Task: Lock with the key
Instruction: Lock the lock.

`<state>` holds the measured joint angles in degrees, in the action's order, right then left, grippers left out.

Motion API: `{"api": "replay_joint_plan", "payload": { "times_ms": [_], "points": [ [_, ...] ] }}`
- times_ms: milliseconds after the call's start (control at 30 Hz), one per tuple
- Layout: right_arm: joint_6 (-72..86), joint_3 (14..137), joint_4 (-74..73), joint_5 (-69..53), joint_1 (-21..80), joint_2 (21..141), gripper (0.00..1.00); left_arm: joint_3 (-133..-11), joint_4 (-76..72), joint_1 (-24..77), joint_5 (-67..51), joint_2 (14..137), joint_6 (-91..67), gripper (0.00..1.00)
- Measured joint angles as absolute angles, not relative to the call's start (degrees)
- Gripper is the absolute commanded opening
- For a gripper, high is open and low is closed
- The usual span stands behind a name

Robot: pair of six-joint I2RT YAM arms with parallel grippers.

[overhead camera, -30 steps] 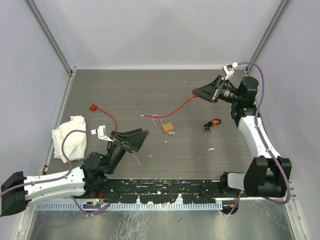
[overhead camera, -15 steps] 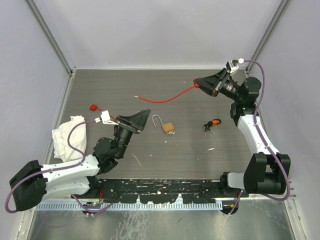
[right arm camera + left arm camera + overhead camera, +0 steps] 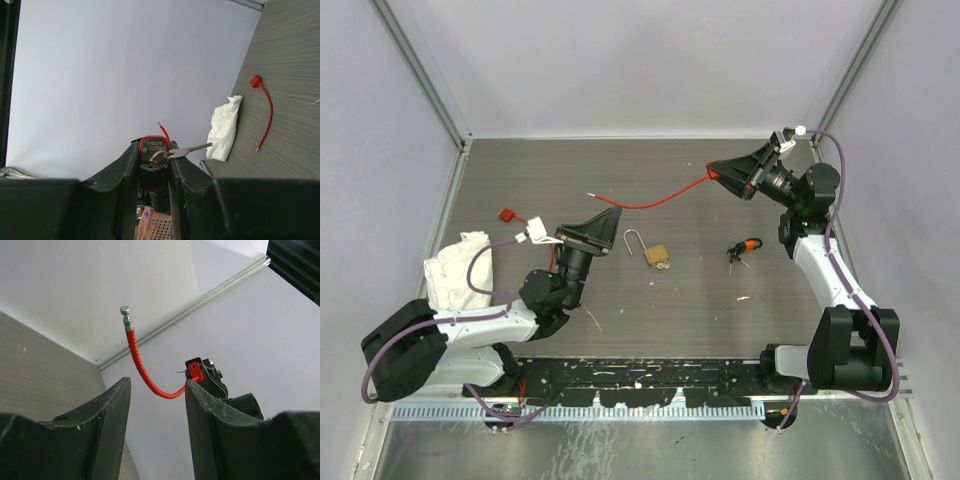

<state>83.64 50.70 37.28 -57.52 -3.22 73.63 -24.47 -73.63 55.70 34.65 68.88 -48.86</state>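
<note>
Right gripper (image 3: 154, 150) jaws clamp the red-framed lock body (image 3: 152, 175), seemingly presenting its red flexible cable (image 3: 650, 203) tip-first to the left gripper (image 3: 157, 385), jaws parted, empty.

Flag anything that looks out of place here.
The brass padlock lies mid-table with its shackle swung open, and a white cloth sits crumpled at the left edge. Nothing looks spilled or broken.

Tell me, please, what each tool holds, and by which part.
The right tool pinches the red cable lock by its body; the left tool holds nothing.
</note>
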Motion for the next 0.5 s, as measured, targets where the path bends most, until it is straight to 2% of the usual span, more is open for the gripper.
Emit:
{"api": "replay_joint_plan", "payload": {
  "times_ms": [333,500],
  "points": [
    [89.2,47.8,42.7,-56.6,-2.8,72.9,0.01,-29.2,-78.0,55.7,35.2,73.9,-43.8,0.47],
    [91.9,46.6,45.0,-55.9,-2.7,72.6,0.01,-32.2,-78.2,55.2,35.3,76.3,-42.9,0.37]
  ]
}}
